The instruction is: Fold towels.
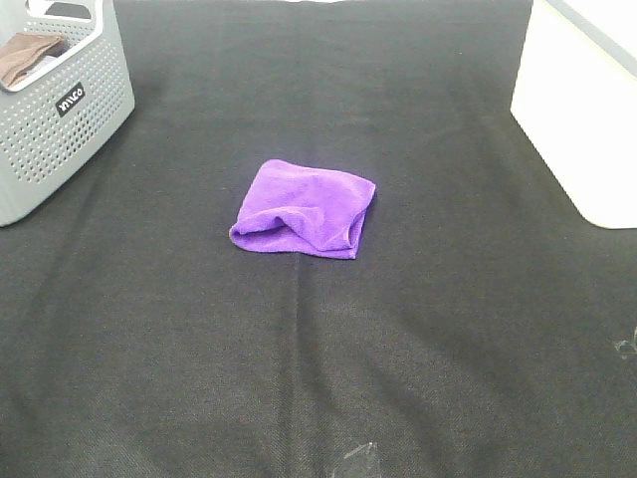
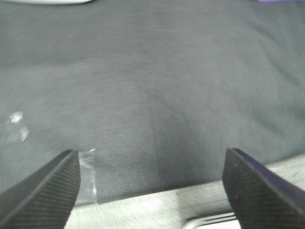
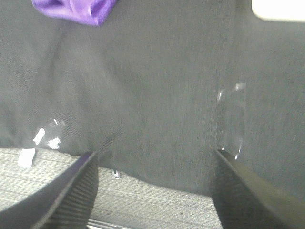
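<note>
Left end effector (image 2: 151,191) and right end effector (image 3: 153,188) both stand spread wide and empty above the near desk (image 1: 318,398) edge. The purple towel (image 1: 305,208) lies folded, rumpled, mid-desk. Grey basket (image 1: 60,119) sits to the left of it.

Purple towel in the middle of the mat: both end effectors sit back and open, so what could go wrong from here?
1. The purple towel lies folded but loose, its front edge puffed up, so a grasp there may catch only one layer and undo the fold.
2. The black mat shows creases; a low pinch could lift the mat with the cloth.
3. The left end effector and right end effector both hang open near the table edge, so a long reach could misjudge the hem.
</note>
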Controlling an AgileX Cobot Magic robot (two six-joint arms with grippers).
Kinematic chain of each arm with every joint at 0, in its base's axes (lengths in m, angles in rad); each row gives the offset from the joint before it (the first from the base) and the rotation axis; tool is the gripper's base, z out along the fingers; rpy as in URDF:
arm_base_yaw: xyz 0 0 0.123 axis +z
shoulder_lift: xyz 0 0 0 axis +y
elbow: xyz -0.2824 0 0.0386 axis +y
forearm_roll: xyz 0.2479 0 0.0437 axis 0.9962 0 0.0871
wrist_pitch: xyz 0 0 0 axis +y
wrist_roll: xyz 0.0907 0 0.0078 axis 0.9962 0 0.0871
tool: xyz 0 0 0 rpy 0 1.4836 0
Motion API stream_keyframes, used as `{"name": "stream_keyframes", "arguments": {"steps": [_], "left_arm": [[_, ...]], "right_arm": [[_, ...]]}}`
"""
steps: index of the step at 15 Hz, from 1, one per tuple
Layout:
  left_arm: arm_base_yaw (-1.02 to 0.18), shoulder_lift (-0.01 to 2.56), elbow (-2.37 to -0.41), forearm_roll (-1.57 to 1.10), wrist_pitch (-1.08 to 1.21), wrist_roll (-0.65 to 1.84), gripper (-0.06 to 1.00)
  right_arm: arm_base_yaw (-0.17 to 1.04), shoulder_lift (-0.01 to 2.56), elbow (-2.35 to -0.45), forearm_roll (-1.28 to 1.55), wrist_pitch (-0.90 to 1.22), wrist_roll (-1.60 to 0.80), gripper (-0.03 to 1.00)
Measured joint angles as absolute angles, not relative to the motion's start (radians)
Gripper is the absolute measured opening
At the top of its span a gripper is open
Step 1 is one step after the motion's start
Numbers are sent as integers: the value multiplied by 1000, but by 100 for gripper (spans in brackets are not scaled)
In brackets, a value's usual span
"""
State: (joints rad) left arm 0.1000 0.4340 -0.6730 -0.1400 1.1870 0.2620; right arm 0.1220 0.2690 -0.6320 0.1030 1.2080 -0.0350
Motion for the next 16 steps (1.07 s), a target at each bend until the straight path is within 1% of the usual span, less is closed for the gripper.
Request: {"name": "stream_keyframes", "arguments": {"steps": [2, 5, 8, 12, 16], "left_arm": [[51, 348, -632, -109, 1186, 214, 76], [50, 175, -572, -49, 1186, 125, 76], [50, 10, -556, -32, 1172, 75, 76], [50, -7, -519, -23, 1100, 32, 76], [50, -7, -518, -22, 1082, 25, 76]], "right_arm": [[122, 178, -578, 101, 1191, -43, 64], [122, 24, -503, 92, 1173, -54, 64], [122, -3, -466, 82, 1136, -63, 64], [122, -3, -454, 78, 1116, -64, 64], [122, -3, -454, 78, 1114, -64, 64]]}}
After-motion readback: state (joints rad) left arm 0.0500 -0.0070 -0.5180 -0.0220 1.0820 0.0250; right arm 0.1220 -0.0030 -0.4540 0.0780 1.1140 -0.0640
